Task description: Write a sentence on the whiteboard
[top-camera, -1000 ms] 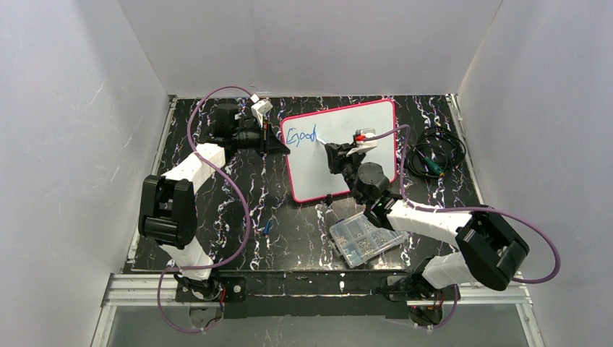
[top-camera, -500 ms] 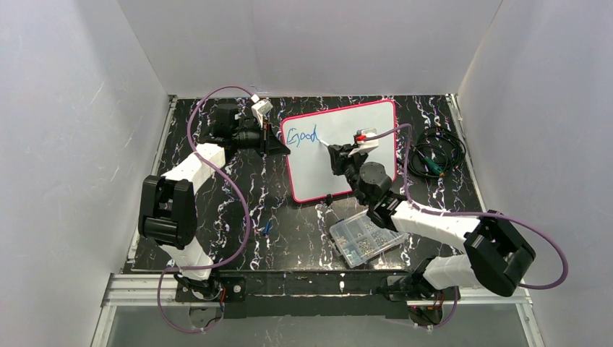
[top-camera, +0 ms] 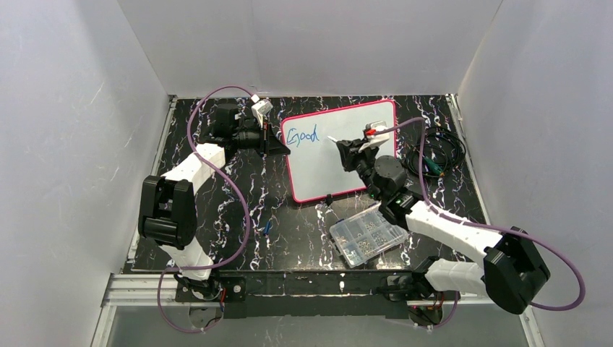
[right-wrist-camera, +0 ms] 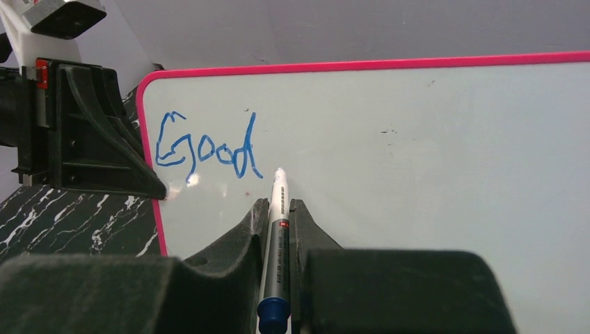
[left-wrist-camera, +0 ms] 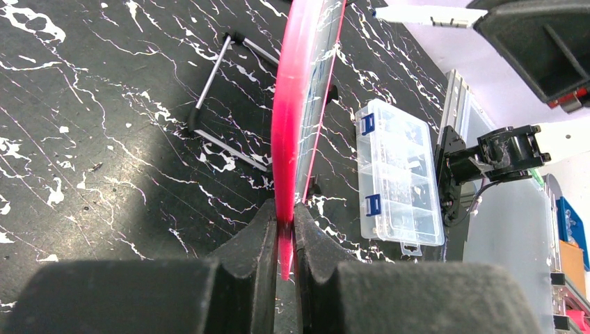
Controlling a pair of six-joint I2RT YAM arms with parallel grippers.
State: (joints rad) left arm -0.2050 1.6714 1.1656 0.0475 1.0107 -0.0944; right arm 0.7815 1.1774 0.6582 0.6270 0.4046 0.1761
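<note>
Black marbled tabletop (top-camera: 238,195) lies under me, and the whiteboard (top-camera: 322,177) stands propped toward the back middle, its left pink edge pinched tight in my left gripper (left-wrist-camera: 284,217). My right gripper (right-wrist-camera: 278,209) is clamped on the marker (right-wrist-camera: 275,243), whose tip sits just right of the sentence (right-wrist-camera: 209,149), only a blue "Good" at the top left. Whether the tip touches, I cannot tell. I reckon pressing too hard could rock the board back or twist it in my left pinch, and starting too close would crowd the next word into the d. The board's long axis runs left to right, its face tilted toward me. The marker points at it, tip first.
</note>
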